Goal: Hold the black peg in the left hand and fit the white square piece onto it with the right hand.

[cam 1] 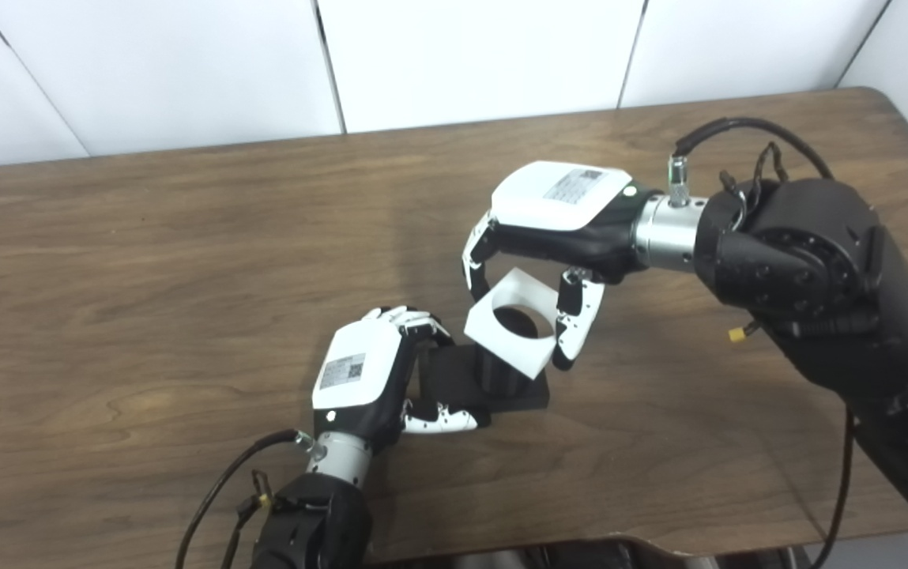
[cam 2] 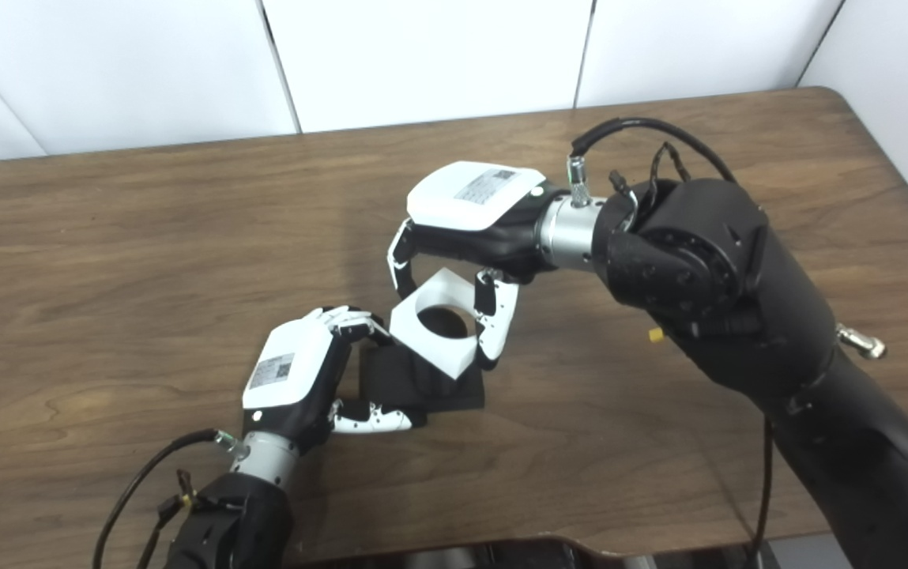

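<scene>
Near the front middle of the wooden surface (cam 1: 145, 261), the left hand (cam 1: 363, 375) clamps the black peg (cam 1: 493, 378). Its fingers (cam 1: 414, 318) curl over the far edge of the peg's flat black base, and its thumb (cam 1: 442, 421) presses along the near edge. The base appears to lie flat on the wood, and a short round post rises from it. That post is partly hidden behind the piece above it.

Just above and slightly right of the peg, the right hand (cam 1: 560, 213) grips the white square piece (cam 1: 513, 324). Its fingers (cam 1: 476, 261) hook down on the left corner of the piece, while the thumb (cam 1: 576, 320) bears on the right side, so the piece is pinched between them. The piece is tilted, its far edge raised and its near edge low. A large round hole in its middle shows dark, with the top of the post seen through or just beneath it. The near lower edge of the white piece overlaps the post, but whether the post has entered the hole cannot be told from either view.

Both hands sit close together, the left fingertips almost touching the white piece's left corner. The right forearm reaches in from the right side, with a black cable (cam 1: 746, 126) looping over its wrist. Behind the surface stand plain white wall panels (cam 1: 469, 55).
</scene>
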Motion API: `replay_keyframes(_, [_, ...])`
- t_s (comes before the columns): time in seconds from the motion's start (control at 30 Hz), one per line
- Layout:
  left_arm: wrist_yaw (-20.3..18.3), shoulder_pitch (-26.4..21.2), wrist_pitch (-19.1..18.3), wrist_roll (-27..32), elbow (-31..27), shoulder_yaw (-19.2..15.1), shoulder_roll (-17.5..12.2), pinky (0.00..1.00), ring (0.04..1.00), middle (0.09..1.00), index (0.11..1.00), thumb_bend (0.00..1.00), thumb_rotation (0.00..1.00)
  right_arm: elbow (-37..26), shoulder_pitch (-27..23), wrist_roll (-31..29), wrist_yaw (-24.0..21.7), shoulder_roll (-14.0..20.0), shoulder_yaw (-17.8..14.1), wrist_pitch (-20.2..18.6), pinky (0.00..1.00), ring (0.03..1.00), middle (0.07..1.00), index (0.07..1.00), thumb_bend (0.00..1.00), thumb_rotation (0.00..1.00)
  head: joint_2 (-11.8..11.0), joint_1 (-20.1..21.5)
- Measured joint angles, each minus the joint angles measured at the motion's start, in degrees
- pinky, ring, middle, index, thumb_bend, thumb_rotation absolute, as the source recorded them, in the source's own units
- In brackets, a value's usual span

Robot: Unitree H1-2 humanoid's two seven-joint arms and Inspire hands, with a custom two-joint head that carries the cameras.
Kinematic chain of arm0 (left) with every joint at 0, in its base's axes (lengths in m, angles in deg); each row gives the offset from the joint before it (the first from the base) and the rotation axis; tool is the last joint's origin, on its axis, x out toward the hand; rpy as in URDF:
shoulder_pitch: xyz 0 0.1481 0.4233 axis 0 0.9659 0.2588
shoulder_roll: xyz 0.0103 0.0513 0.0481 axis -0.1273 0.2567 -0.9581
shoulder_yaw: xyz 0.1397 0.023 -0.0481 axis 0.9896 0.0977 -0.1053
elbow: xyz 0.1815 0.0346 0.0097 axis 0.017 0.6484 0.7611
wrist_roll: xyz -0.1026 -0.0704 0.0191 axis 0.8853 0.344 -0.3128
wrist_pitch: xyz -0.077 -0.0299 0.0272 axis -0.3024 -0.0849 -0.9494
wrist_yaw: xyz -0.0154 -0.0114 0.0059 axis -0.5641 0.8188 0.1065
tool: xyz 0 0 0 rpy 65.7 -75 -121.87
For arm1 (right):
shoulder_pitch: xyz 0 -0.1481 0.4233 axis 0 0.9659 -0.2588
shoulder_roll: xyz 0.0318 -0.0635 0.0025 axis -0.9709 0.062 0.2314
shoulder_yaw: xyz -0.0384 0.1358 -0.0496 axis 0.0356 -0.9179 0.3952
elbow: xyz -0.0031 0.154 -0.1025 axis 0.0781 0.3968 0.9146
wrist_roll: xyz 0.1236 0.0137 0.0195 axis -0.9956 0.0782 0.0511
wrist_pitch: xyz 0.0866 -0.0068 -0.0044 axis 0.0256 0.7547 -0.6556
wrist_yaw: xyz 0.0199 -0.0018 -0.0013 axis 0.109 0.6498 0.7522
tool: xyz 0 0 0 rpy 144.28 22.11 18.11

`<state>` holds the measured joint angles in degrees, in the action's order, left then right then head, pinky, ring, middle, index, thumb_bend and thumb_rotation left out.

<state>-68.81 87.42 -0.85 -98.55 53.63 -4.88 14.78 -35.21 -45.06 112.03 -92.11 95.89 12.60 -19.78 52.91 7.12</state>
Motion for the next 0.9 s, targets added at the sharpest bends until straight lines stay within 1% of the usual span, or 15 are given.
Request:
replay_keyframes(0.1, [-0.15,0.02,-0.08,-0.29,-0.03,0.03,0.14,0.92,0.849,0.78,0.486,0.51,0.05,0.42,0.31,0.13,0.32,-0.1,0.11,0.89,0.77,0.812,0.752,0.483,0.52,0.13,0.09,0.09])
replay_keyframes(0.23, [-0.81,0.01,-0.3,-0.71,-0.49,0.15,0.31,0.92,0.846,0.78,0.486,0.51,0.05,1.27,0.88,0.52,0.66,-0.21,0.14,1.15,0.77,0.816,0.752,0.483,0.52,0.13,0.26,-0.09])
replay_keyframes(0.43, [-1.32,0.0,-0.38,-0.98,-0.63,0.11,0.46,0.92,0.849,0.78,0.486,0.51,0.05,2.08,1.29,2.45,0.83,-0.46,0.42,2.17,0.78,0.825,0.755,0.483,0.52,0.13,0.26,-0.18])
replay_keyframes(0.9, [-1.79,0.02,-0.58,-1.08,-0.89,0.12,0.61,0.92,0.847,0.778,0.486,0.51,0.05,2.63,1.53,4.57,0.86,-2.74,1.03,3.26,0.78,0.831,0.757,0.484,0.52,0.13,0.61,-0.09])
